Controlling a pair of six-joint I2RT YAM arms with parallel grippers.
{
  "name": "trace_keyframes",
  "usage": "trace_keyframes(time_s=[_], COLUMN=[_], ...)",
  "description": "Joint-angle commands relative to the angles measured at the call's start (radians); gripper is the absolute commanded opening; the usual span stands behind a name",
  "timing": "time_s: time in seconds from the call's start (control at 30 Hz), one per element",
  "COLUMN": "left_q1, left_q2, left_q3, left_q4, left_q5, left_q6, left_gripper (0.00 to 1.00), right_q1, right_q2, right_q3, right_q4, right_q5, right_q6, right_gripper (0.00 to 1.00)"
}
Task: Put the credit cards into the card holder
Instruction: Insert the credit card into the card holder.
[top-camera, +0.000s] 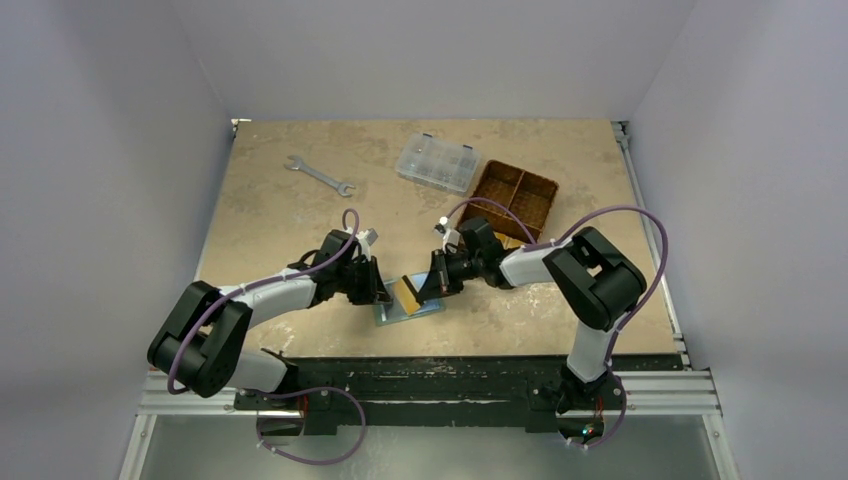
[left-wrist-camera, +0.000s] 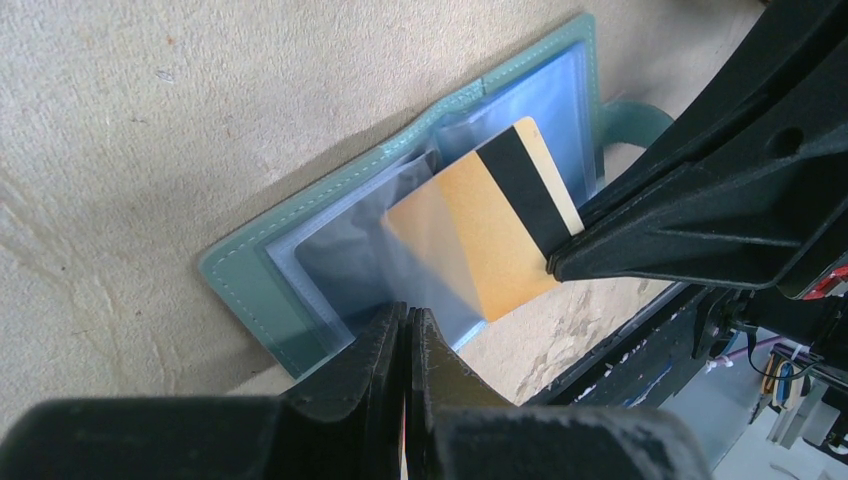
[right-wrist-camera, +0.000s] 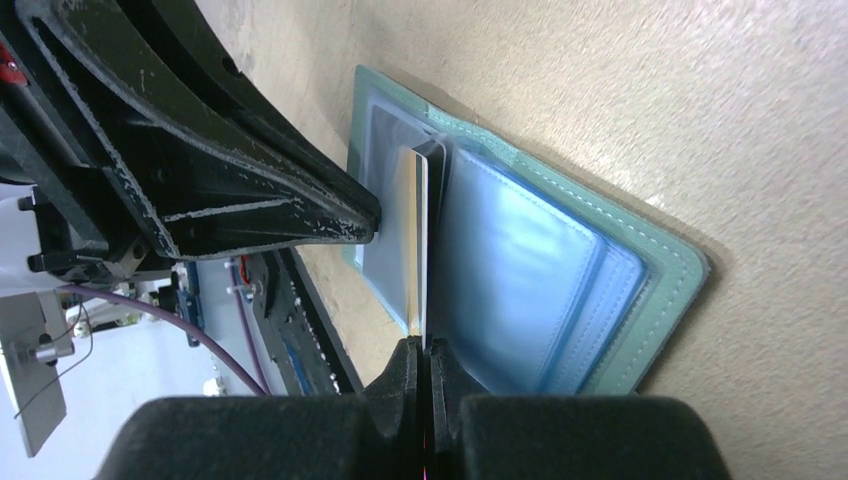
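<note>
**One card halfway into the holder**

The card holder (left-wrist-camera: 240, 268) lies open on the table at the near edge, between the two arms. The left gripper (left-wrist-camera: 408, 320) is closed, apparently pinching the edge of a clear pocket to hold it down. The right gripper (left-wrist-camera: 553, 265) is clamped on the striped end of the orange-gold credit card (left-wrist-camera: 480, 240), whose far end already sits under the clear film. I judge this card about half inserted; it has yet to be pushed home and released.

Count: one card in the right gripper, one holder. Other cards can be made out in the brown basket, partly hidden by the right arm. Farther back lie one wrench (top-camera: 320, 175), one clear compartment box (top-camera: 437, 162) and one brown divided basket (top-camera: 515, 200).
</note>
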Motion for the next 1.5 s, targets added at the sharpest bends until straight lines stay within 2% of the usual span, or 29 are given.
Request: trace_keyframes(time_s=[0.0,0.27,0.53,0.63,0.7,0.77,0.83,0.9,0.93,1.1,1.47], left_q1=[-0.001,-0.001,-0.002,-0.001,-0.001,-0.001,-0.001,-0.001,-0.001,0.005,0.008], left_q2=[-0.005,0.004,0.009,-0.003,-0.040,-0.089,-0.130,-0.165,-0.182,-0.201,-0.055], left_q3=[-0.025,-0.025,-0.021,-0.011,-0.003,0.013,0.039,0.062,0.069,0.084,-0.032], left_q4=[-0.018,-0.012,-0.007,-0.008,-0.001,-0.006,-0.042,-0.073,-0.090,-0.193,-0.090], left_q5=[-0.012,-0.014,-0.011,0.002,0.015,0.006,-0.018,-0.043,-0.060,-0.202,-0.193], left_q6=[0.003,0.004,0.005,-0.001,-0.023,-0.037,-0.039,-0.039,-0.041,-0.041,-0.077], left_gripper=[0.00,0.00,0.00,0.00,0.13,0.33,0.39,0.40,0.39,0.23,0.02], right_q1=[-0.011,-0.010,-0.012,-0.015,-0.014,-0.014,-0.013,-0.014,-0.014,-0.015,-0.014], right_q2=[0.029,0.036,0.049,0.056,0.068,0.078,0.082,0.089,0.093,0.104,0.112], right_q3=[0.065,0.082,0.112,0.149,0.154,0.150,0.142,0.137,0.136,0.136,0.131], right_q4=[-0.013,-0.005,-0.055,-0.122,-0.131,-0.130,-0.113,-0.091,-0.083,-0.067,-0.038], right_q5=[0.038,0.025,0.029,0.061,0.049,0.045,0.038,0.027,0.021,0.008,0.006], right_q6=[-0.050,-0.062,-0.087,-0.137,-0.144,-0.142,-0.135,-0.120,-0.115,-0.104,-0.052], right_gripper=[0.00,0.00,0.00,0.00,0.00,0.00,0.00,0.00,0.00,0.00,0.00])
